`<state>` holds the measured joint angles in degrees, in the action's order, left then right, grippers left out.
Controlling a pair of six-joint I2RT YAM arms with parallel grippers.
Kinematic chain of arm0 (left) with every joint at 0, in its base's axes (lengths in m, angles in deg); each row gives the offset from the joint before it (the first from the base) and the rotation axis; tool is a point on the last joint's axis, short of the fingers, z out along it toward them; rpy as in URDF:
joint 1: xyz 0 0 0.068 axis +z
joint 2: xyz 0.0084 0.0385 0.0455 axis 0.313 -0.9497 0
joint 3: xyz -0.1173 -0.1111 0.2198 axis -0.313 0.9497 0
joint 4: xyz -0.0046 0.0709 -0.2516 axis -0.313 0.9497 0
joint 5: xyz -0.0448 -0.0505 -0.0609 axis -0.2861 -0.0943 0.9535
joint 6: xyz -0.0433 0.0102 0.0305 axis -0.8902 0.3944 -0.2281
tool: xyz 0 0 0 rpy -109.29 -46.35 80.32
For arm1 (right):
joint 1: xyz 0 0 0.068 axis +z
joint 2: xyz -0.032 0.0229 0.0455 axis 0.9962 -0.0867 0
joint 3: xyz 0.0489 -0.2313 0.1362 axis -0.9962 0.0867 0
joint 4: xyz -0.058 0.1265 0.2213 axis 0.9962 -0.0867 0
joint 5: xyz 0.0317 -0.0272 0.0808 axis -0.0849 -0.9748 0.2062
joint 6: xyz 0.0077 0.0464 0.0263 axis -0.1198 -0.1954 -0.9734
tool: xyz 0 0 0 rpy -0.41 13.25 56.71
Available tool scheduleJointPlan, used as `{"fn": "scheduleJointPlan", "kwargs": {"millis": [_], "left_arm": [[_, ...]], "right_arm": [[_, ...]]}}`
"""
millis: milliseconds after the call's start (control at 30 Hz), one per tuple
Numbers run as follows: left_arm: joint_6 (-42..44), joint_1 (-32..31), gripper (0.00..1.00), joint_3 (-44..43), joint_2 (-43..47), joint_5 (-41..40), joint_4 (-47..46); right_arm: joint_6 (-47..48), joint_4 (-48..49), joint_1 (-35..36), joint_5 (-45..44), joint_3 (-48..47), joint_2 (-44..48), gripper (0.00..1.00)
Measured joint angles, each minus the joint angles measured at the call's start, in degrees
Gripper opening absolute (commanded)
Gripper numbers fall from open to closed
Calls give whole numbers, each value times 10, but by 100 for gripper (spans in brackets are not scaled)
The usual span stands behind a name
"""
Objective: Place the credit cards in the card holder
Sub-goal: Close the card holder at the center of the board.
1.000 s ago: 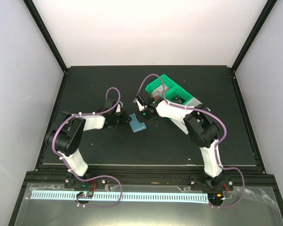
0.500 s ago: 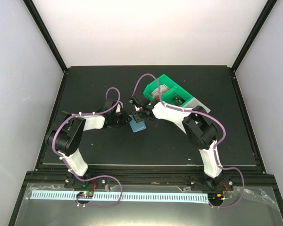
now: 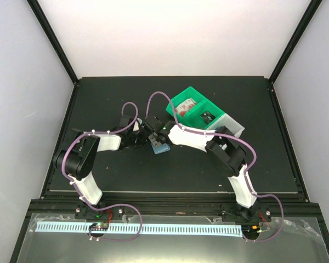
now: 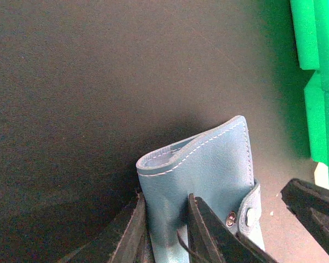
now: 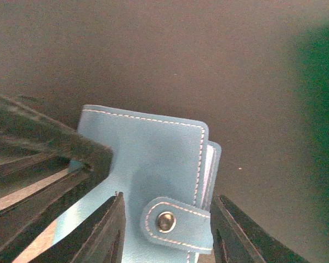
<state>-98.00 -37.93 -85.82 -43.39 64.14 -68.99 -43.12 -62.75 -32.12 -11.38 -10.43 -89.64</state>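
Observation:
The card holder (image 3: 161, 146) is a teal-blue folded wallet standing on the black table mat. My left gripper (image 4: 164, 211) is shut on its folded edge, and the wallet (image 4: 208, 164) rises between the two fingers. My right gripper (image 5: 169, 219) is open, one finger on each side of the wallet (image 5: 148, 159) at its snap tab (image 5: 178, 222), which is unsnapped. In the top view the left gripper (image 3: 140, 139) and the right gripper (image 3: 153, 133) meet at the wallet. The credit cards are hidden; only a pale edge (image 5: 207, 170) shows between the covers.
A green bin (image 3: 189, 107) with small items and a white bin (image 3: 231, 125) stand behind and to the right of the wallet. The green bin's edge (image 4: 318, 55) shows at the right of the left wrist view. Black frame posts border the mat.
My right arm has shifted slightly at the wallet, and its jaws have opened wider around the snap tab. The left gripper has kept its hold.

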Motion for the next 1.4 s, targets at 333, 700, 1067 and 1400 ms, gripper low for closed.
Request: {"fn": "scheduleJointPlan", "kwargs": {"millis": [333, 700, 1067, 1400], "left_arm": [[-3, 1, 24, 3, 0, 5, -7], [-3, 1, 26, 3, -1, 8, -9], [-3, 1, 26, 3, -1, 9, -9], [-3, 1, 27, 3, -1, 9, -9]], "right_arm": [[-1, -11, 4, -50, -3, -18, 39], [-13, -29, 5, -95, -13, -18, 34], [-35, -51, 4, -138, -14, -18, 12], [-39, -50, 4, -115, -14, -12, 17]]}}
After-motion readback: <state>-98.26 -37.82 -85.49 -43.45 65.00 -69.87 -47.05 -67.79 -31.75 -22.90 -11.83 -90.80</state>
